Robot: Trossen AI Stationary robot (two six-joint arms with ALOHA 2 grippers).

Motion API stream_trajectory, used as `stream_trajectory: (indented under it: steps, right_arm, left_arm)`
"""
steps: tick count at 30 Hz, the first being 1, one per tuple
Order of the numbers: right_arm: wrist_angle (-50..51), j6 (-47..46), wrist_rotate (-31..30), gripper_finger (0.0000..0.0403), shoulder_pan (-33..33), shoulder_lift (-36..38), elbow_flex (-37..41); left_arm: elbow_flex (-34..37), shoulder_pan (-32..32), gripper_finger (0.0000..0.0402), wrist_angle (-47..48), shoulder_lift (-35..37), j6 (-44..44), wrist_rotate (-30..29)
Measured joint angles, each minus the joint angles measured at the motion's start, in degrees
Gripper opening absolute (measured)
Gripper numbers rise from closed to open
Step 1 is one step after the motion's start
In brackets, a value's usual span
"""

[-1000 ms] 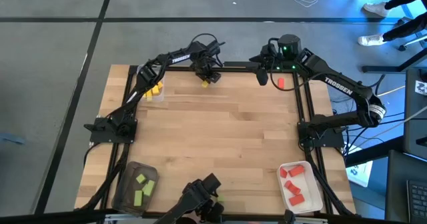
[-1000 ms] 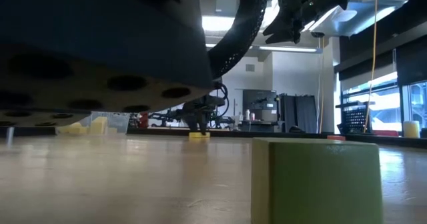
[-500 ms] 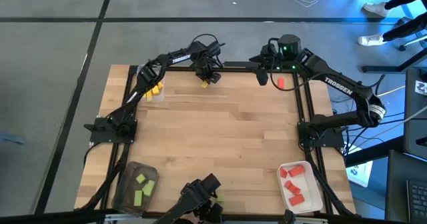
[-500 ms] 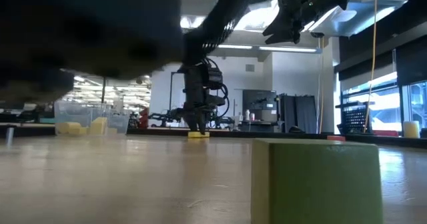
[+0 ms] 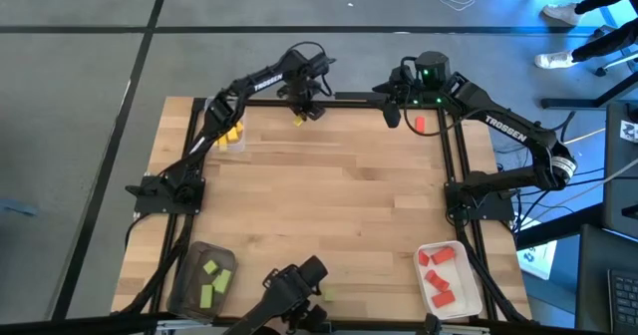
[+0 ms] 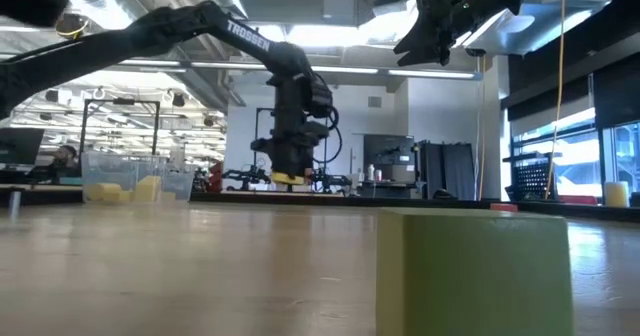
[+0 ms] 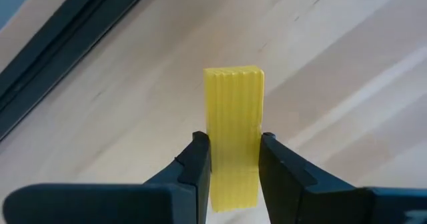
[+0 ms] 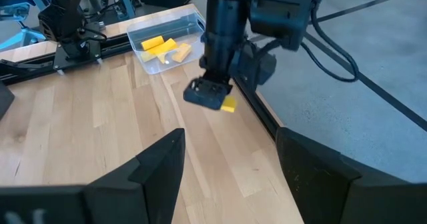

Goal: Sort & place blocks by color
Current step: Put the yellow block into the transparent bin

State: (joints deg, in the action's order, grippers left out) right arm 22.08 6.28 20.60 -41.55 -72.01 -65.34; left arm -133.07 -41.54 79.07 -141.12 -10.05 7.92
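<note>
Left wrist view gives us the clearest look: the left gripper (image 7: 233,159) is clamped on a yellow block (image 7: 233,117), one finger (image 7: 197,164) pressed against each long side, most of the block sticking out past the tips. In the high view we see that gripper (image 5: 300,114) near the far edge of the table (image 5: 329,205), the block (image 5: 297,120) lifted off the wood. The right gripper (image 5: 393,116) waits at the far right corner with its jaws spread wide, holding nothing, a red block (image 5: 420,124) just beside it.
</note>
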Motion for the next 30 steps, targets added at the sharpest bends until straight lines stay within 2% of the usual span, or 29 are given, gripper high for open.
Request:
stream_trajectory:
  steps: [3,8,16,22,30]
  right_arm:
    - [-0.01,0.01,-0.02,0.0236,0.01,0.00,0.00]
    - [-0.01,-0.02,0.00,0.0236,0.01,0.00,0.00]
    - [0.01,0.05,0.00,0.0236,0.01,0.00,0.00]
    - [-0.01,0.05,0.00,0.0236,0.01,0.00,0.00]
    - [-0.20,0.07,0.00,0.0236,-0.01,0.00,0.00]
  left_arm:
    - [-1.97,-0.75,0.0091,4.21,0.11,1.08,-0.10]
    - [-1.08,-1.52,0.0091,7.09,2.29,2.84,-0.67]
    - [-1.03,-2.08,0.0091,11.11,6.52,2.99,-5.12]
    - [-1.03,-2.33,0.0091,10.95,11.14,-0.45,-6.12]
    - [-0.64,-3.43,0.0091,10.94,15.50,-7.42,-12.52]
